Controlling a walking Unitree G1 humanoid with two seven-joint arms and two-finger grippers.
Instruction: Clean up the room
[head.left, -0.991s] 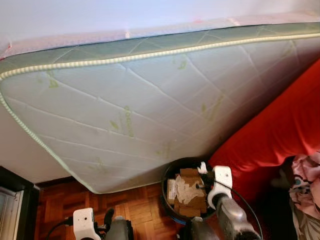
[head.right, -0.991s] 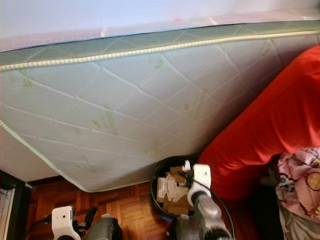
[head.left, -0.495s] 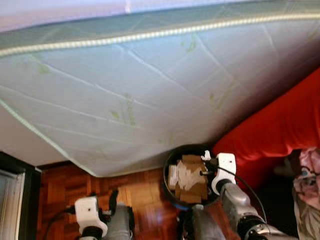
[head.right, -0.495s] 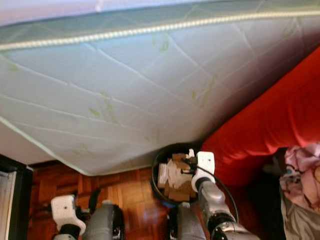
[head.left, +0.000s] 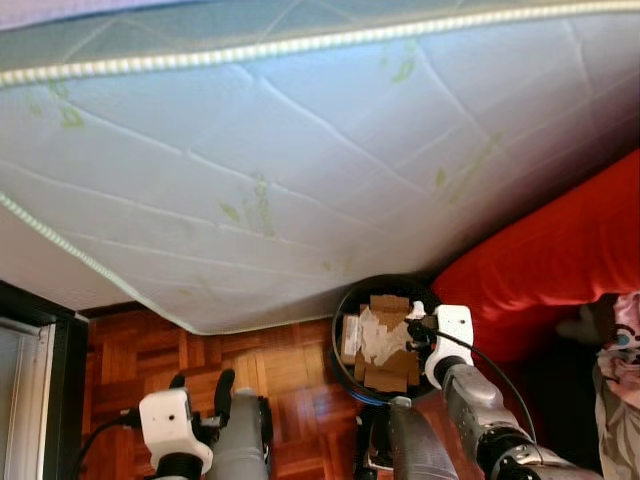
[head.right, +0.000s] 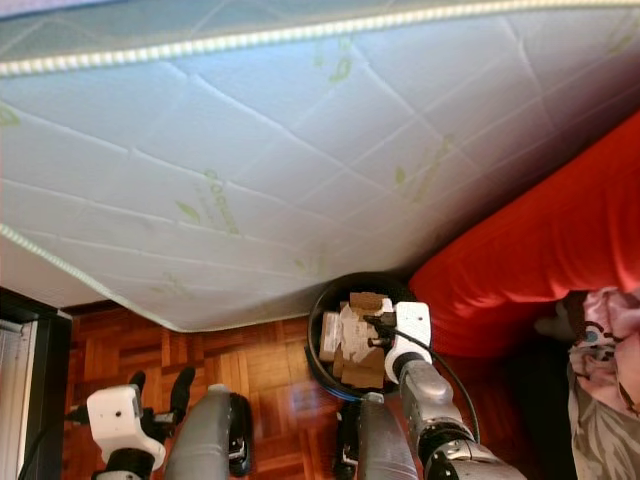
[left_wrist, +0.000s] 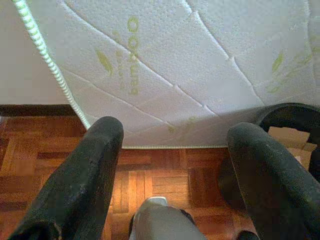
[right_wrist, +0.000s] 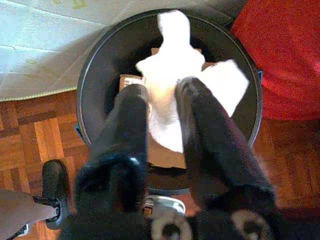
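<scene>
Right claw (right_wrist: 162, 107) is over the black bin (right_wrist: 95, 65), fingers pinched on a white tissue (right_wrist: 187, 75). Cardboard (head.left: 385, 378) is already inside. Step: dumping trash. Next move, likely: spread the fingers, drop it. Left claw (left_wrist: 170, 165) idles spread wide, holding nothing, above the wood floor (left_wrist: 45, 145). Mattress (left_wrist: 200, 55) print unreadable.
</scene>
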